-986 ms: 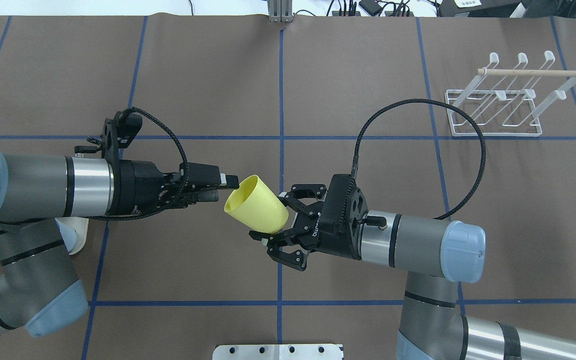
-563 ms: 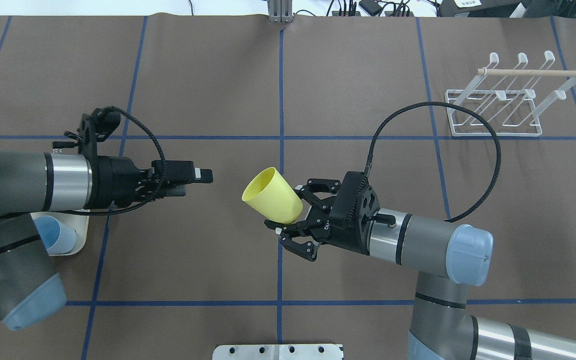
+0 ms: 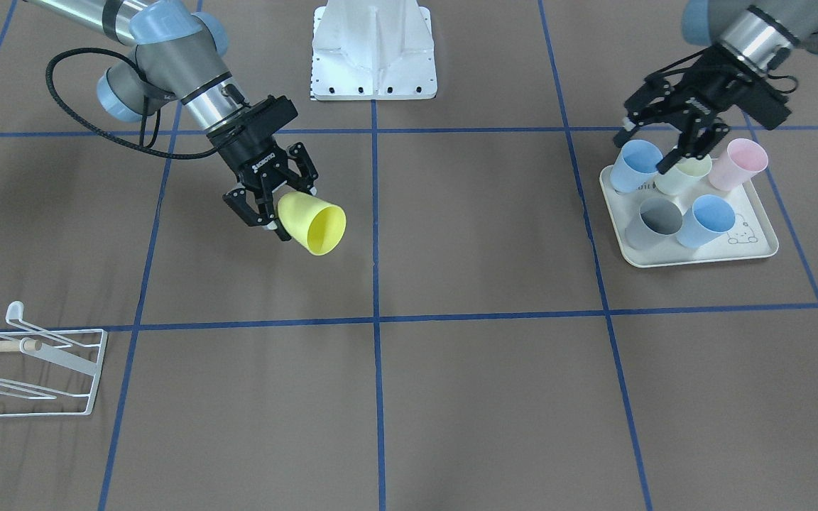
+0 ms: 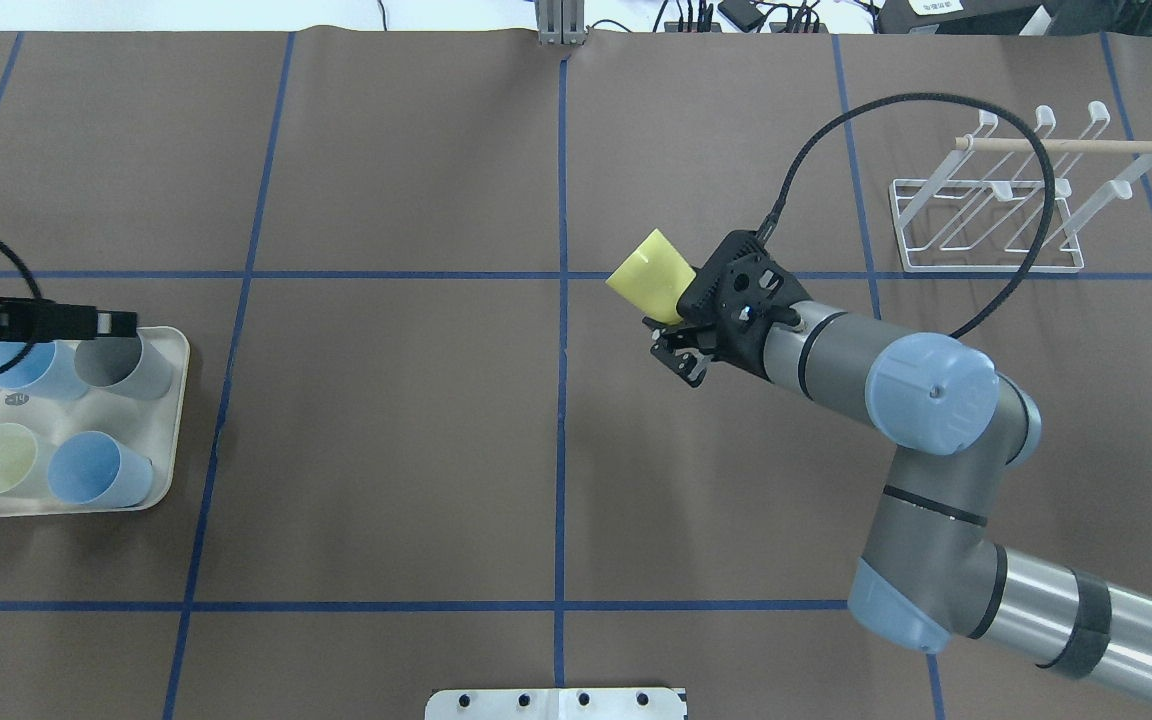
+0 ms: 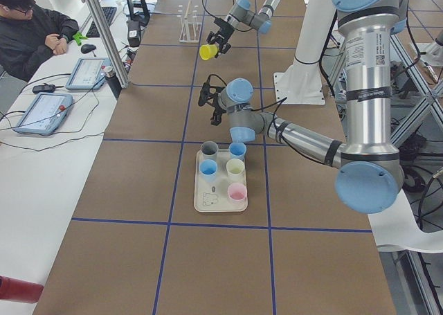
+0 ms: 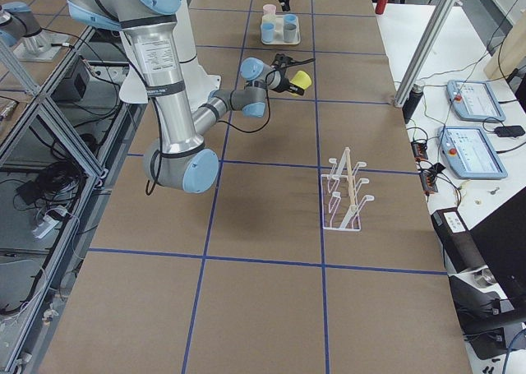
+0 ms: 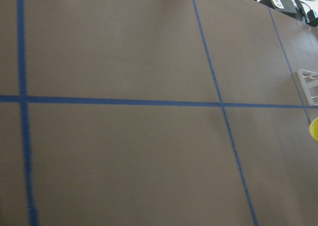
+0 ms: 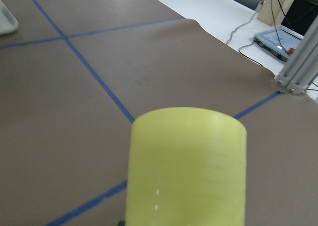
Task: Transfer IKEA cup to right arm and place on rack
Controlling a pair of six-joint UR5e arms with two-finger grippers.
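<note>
The handover is done: a second ago the left gripper [image 3: 647, 150] was at the rim of the yellow cup [image 4: 648, 275], and it has since let go and drawn back to the far left of the table. It now hangs with its fingers spread over the cups on the cream tray [image 4: 168, 450]. The right gripper [image 3: 277, 206] alone carries the cup, pinching it around the base. It has swung the cup over the centre line into the right half, mouth tilted away from the arm and held clear of the mat. That leaves only the placing step, and the rack [image 4: 976, 268] is well apart, farther right and farther back. From overhead, the wrist and the cup hide most of the right fingers, so the grip reads best from the front. The right wrist camera shows the cup's wall and the mat beyond. The left arm is cut by the overhead frame's edge, and the front view crops the rack. A black cable loop crosses in front of the rack's prongs.
</note>
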